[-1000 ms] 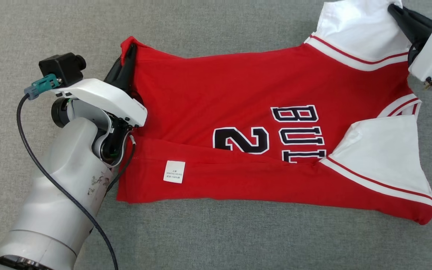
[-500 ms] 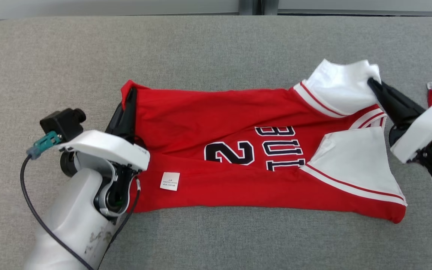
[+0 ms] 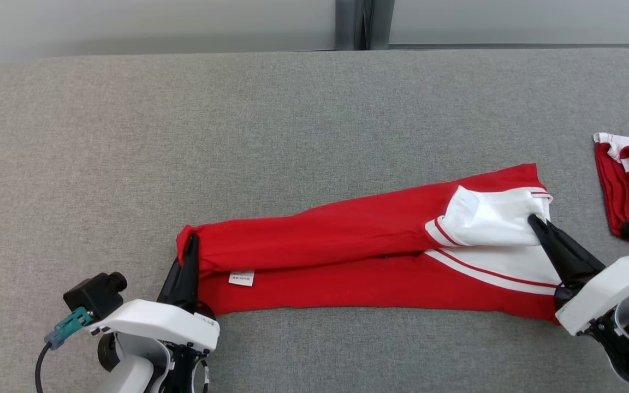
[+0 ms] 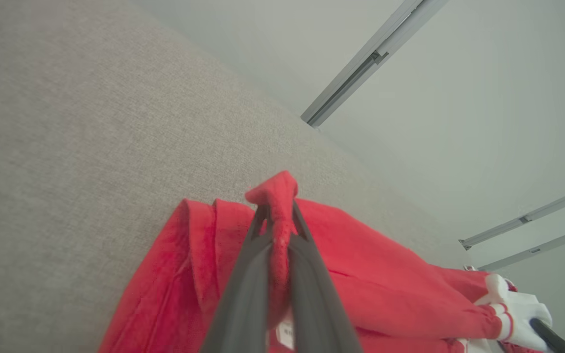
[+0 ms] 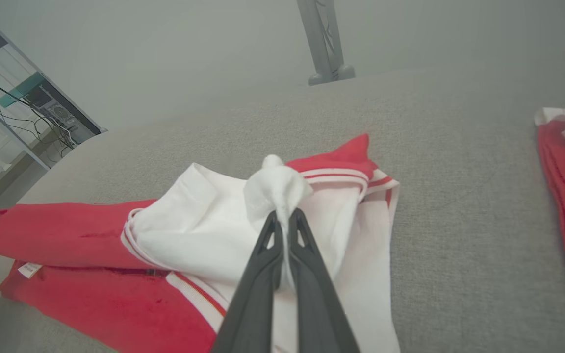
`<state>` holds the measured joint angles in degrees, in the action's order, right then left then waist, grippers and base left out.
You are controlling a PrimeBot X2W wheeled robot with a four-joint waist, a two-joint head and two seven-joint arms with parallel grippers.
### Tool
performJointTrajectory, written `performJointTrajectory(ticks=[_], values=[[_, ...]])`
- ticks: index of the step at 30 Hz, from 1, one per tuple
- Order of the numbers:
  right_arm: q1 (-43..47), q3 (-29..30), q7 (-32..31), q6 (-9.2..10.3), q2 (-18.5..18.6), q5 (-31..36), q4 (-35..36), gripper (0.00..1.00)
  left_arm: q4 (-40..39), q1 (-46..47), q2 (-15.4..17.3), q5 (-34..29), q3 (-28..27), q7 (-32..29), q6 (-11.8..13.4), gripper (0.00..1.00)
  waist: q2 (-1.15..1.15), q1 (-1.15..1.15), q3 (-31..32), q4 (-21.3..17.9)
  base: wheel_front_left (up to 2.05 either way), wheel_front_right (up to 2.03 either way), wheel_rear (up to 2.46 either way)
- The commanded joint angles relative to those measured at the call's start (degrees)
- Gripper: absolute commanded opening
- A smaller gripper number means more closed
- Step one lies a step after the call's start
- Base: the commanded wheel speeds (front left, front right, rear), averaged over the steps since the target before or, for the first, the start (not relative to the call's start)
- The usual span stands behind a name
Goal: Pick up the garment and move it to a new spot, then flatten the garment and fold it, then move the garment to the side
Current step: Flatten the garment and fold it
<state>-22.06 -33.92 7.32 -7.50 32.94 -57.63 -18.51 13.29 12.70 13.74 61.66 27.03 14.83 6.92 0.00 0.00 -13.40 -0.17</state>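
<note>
Head view puts the left gripper [image 3: 191, 243] at 7 o'clock, its dark fingers pinched tight on a bunched red corner of the garment [image 3: 347, 256]. The right gripper [image 3: 534, 221], at 4 o'clock, is clamped on a wad of the garment's white fabric. Between them the garment lies doubled lengthwise into a long narrow band on the grey padded surface [image 3: 292, 136]. Its near edge runs straight and its far edge slants up toward 3 o'clock. A white care label [image 3: 241, 278] sits near the left end. Bare grey surface spreads from 9 through 12 to 2 o'clock, out to the rounded far edge. A second red cloth [image 3: 628, 185] lies at 3 o'clock, apart from the garment's right end.
</note>
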Motion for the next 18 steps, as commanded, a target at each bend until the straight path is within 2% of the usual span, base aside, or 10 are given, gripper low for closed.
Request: performJointTrajectory(ticks=[1,3,5,6,7,10,11,12,18], values=[[1.18,0.49,0.75,0.01,-0.39,0.45,-0.53,0.00,0.12,-0.65,0.17,0.40,-0.28,0.27,0.40,0.04,0.00,0.00,0.11,-0.02,0.00,0.00,0.00],[1.97,0.88,1.39,0.02,-0.89,1.42,-1.28,0.00,0.83,-1.19,0.26,0.15,-0.04,0.19,0.62,0.16,0.00,0.00,0.25,-0.13,0.00,0.00,0.00],[2.89,0.88,1.75,0.02,-1.63,2.22,-1.85,0.00,1.36,-1.55,0.19,0.29,0.17,0.04,0.48,0.58,0.00,0.00,0.39,-0.28,0.00,0.00,0.00],[2.89,0.88,1.75,0.02,-1.63,2.22,-1.85,0.00,1.36,-1.55,0.19,0.29,0.17,0.04,0.48,0.58,0.00,0.00,0.39,-0.28,0.00,0.00,0.00],[3.21,0.90,2.04,0.02,-2.02,2.53,-2.02,0.13,1.63,-1.71,0.28,0.16,0.26,0.01,0.59,1.00,0.00,0.00,0.46,-0.35,0.00,0.00,0.00],[4.34,0.81,2.54,0.02,-3.04,3.40,-2.62,0.53,2.29,-2.27,0.46,0.24,0.44,-0.24,0.75,1.00,0.00,0.00,0.73,-0.52,0.00,0.00,0.00],[4.77,0.86,2.70,0.02,-3.30,3.48,-2.85,0.85,2.46,-2.57,0.63,-0.05,0.47,-0.21,0.87,1.00,0.00,0.00,0.87,-0.58,0.00,0.00,0.00],[5.25,1.11,3.01,0.02,-3.58,3.62,-3.24,1.00,2.57,-2.96,0.78,-0.32,0.53,-0.19,1.11,1.00,0.00,0.00,0.96,-0.63,0.00,0.00,0.00],[8.60,3.62,4.78,0.02,-4.65,4.57,-4.36,1.00,2.24,-5.86,2.80,-3.97,0.07,0.23,3.02,1.00,0.00,0.00,1.93,-0.89,0.00,0.00,0.00]])
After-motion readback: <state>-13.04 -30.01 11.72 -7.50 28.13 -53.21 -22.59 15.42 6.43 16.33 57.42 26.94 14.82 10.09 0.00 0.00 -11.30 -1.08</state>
